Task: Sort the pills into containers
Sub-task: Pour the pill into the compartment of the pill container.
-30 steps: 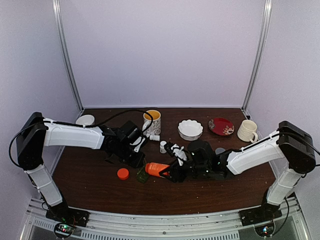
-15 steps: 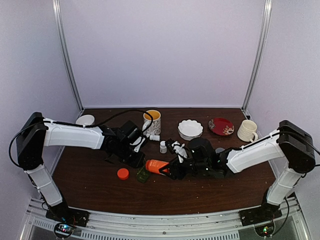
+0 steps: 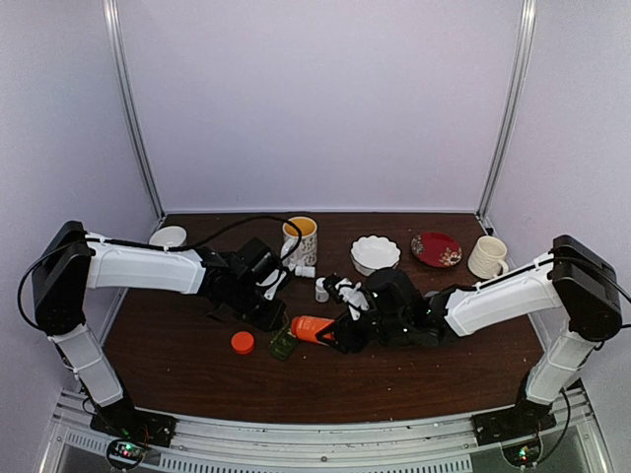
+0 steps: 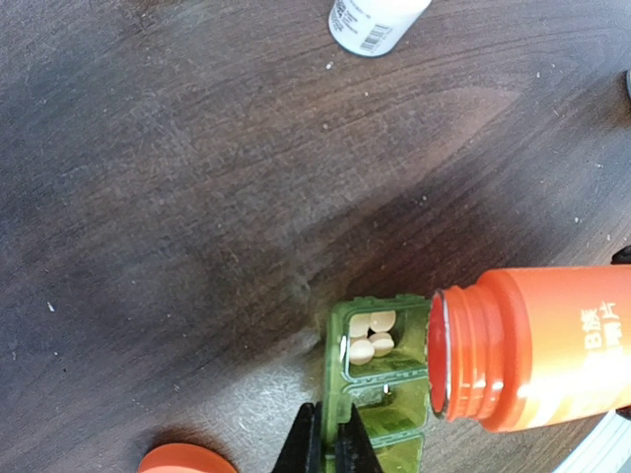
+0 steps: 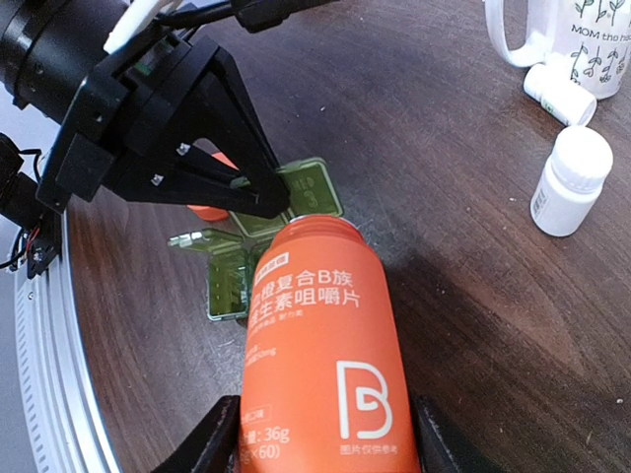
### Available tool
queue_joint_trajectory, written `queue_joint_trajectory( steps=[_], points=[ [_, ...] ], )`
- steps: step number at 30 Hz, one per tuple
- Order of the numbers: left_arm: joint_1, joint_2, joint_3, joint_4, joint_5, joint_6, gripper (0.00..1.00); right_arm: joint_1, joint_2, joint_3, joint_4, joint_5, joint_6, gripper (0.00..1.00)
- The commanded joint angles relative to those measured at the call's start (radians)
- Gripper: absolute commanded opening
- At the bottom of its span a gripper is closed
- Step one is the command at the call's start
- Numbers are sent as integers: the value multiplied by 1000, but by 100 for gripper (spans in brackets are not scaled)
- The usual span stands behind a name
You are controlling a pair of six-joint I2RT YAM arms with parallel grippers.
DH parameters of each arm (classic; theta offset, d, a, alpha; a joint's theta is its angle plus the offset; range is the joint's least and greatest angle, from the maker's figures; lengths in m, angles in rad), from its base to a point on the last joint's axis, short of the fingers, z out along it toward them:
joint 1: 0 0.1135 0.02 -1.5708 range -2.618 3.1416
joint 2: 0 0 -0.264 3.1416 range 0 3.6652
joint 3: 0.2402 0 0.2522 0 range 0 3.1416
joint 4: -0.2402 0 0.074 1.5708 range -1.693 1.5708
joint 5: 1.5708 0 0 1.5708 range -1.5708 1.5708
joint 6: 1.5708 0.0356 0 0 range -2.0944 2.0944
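Note:
The green pill box (image 4: 386, 409) lies open on the table, with several pale pills (image 4: 367, 335) in its end compartment. My left gripper (image 4: 330, 445) is shut on the box's side wall and holds it. My right gripper (image 5: 325, 439) is shut on an orange bottle (image 5: 320, 345), uncapped and tipped on its side. The bottle's mouth (image 4: 441, 350) hangs right over the box's edge. In the top view the bottle (image 3: 310, 328) meets the box (image 3: 283, 345) between the left gripper (image 3: 272, 317) and the right gripper (image 3: 340, 335). The right wrist view shows the box (image 5: 225, 286) with raised lids under the left fingers (image 5: 258, 197).
The orange cap (image 3: 242, 342) lies left of the box. Two tiny white bottles (image 3: 321, 289) (image 3: 304, 271), one standing and one on its side, are behind it, near a flowered mug (image 3: 301, 239). A white bowl (image 3: 375, 254), red plate (image 3: 436, 248), cream mug (image 3: 487, 257) and small white dish (image 3: 168, 236) line the back.
My right arm has shifted slightly back and left with the orange bottle, keeping its mouth at the pill box. The left arm and the box have stayed still.

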Motion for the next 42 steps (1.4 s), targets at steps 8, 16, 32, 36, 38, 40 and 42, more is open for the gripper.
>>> queue_joint_trajectory(
  steps=[8,16,32,36,38,40,42],
  points=[
    [-3,7,30,6,6,12,0,-3,-19,-19,96,-2,14,0],
    [-4,8,29,6,6,11,0,-1,-11,5,28,1,5,0],
    [-4,6,24,6,4,8,0,4,-15,-9,72,-17,6,0],
    [-4,4,22,6,2,7,0,7,3,39,-14,-6,-13,0],
    [-4,5,22,8,4,6,0,8,-9,0,50,-22,3,0],
    [-4,3,21,7,6,8,0,9,-16,-20,96,-14,25,0],
    [-4,0,18,8,3,6,0,10,8,38,-17,-11,-5,0]
  ],
)
